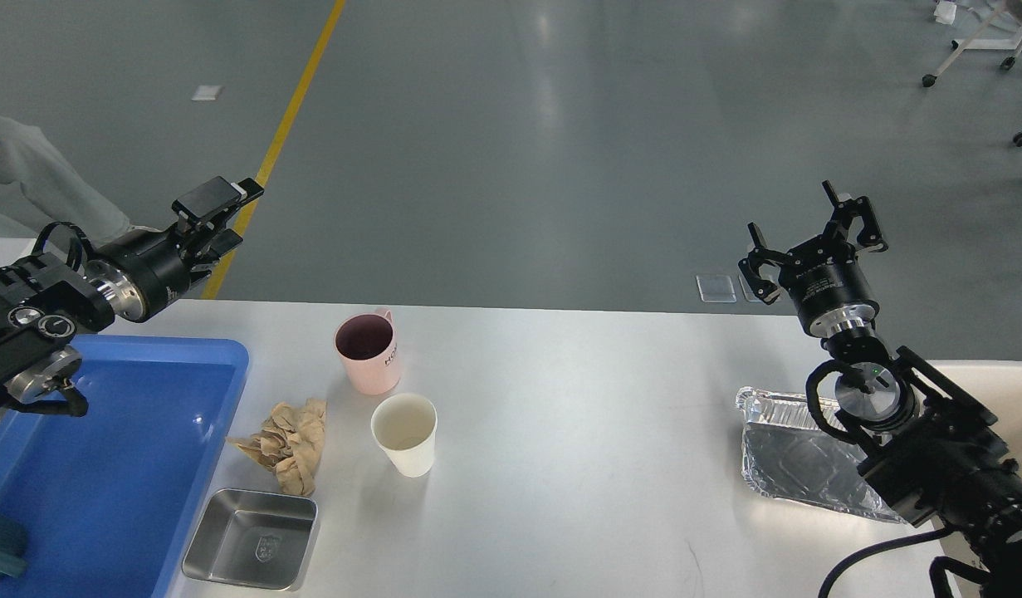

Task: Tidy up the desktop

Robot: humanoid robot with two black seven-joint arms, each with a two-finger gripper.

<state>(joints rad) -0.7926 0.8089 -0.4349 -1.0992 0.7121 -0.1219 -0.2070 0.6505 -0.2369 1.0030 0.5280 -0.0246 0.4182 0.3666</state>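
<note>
Both tools hover empty: my left tool [222,208], fingers nearly wide open, is nearer the crumpled brown paper wad [286,444] on the white-grey tabletop [577,432] than my wide-open right tool [809,241].

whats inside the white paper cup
The white paper cup stands upright and open; its pale inner wall and bottom show nothing inside. The near inner wall is hidden by the rim.
</note>
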